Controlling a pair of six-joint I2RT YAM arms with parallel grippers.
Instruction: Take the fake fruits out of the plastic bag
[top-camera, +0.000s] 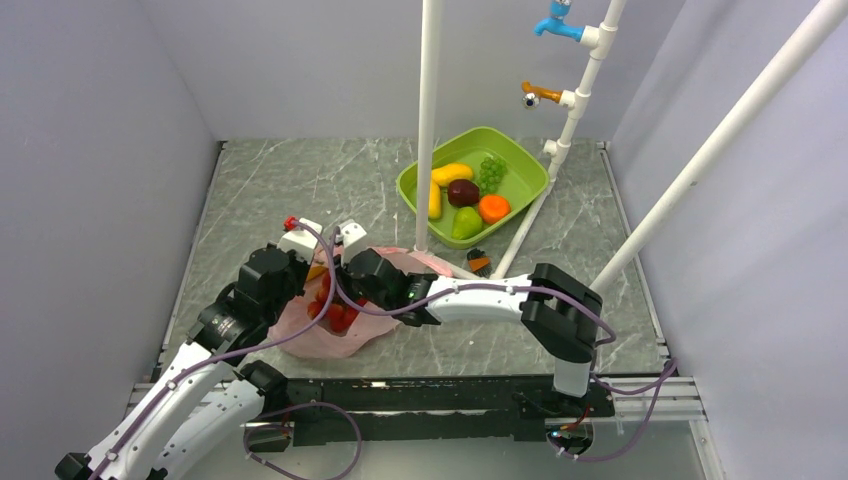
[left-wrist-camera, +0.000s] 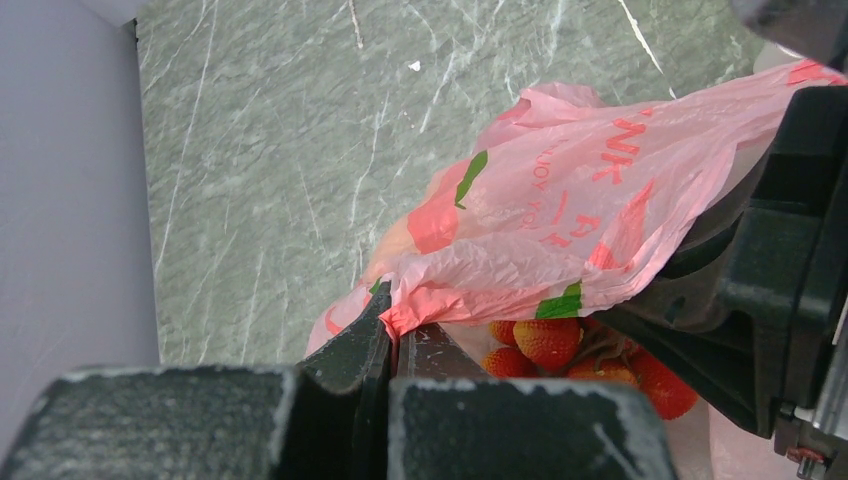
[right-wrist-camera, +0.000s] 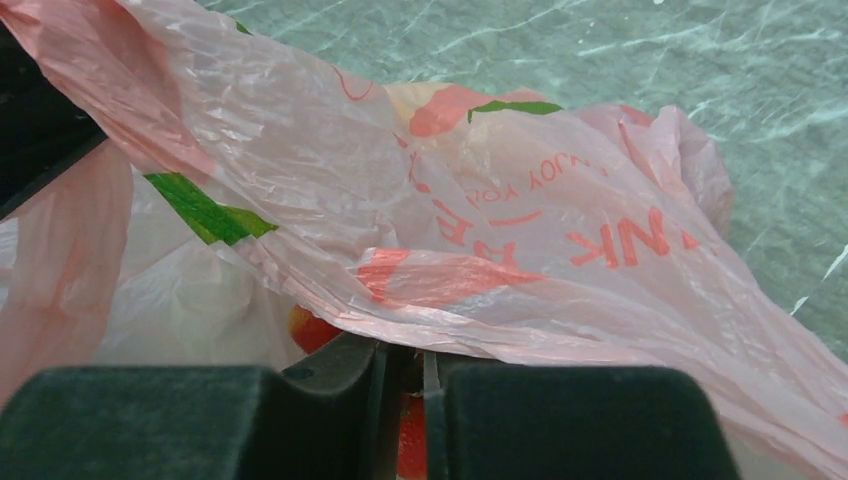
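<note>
Plastic bag (top-camera: 312, 345) lies on worktop (top-camera: 280, 190); left jaws and right jaws each clamped on its pink rim (red strawberries (left-wrist-camera: 545, 340) showing inside).

A grey marbled table (top-camera: 300, 190) is closed in by plain lilac walls (top-camera: 100, 150). A green tub (top-camera: 522, 178) sits near the far edge, toward the far right corner. In it lie a plump yellow mango (top-camera: 451, 173), a green grape bunch (top-camera: 490, 171) beside it, a dark maroon fruit (top-camera: 462, 192) in the middle and a round orange fruit (top-camera: 493, 208) at the right. A white pipe (top-camera: 429, 120) stands upright just left of the tub. Another pipe past the tub's right corner carries a blue tap (top-camera: 555, 22) and an orange tap (top-camera: 540, 95). A small orange-and-black object (top-camera: 479, 262) lies on the table nearer than the tub.
</note>
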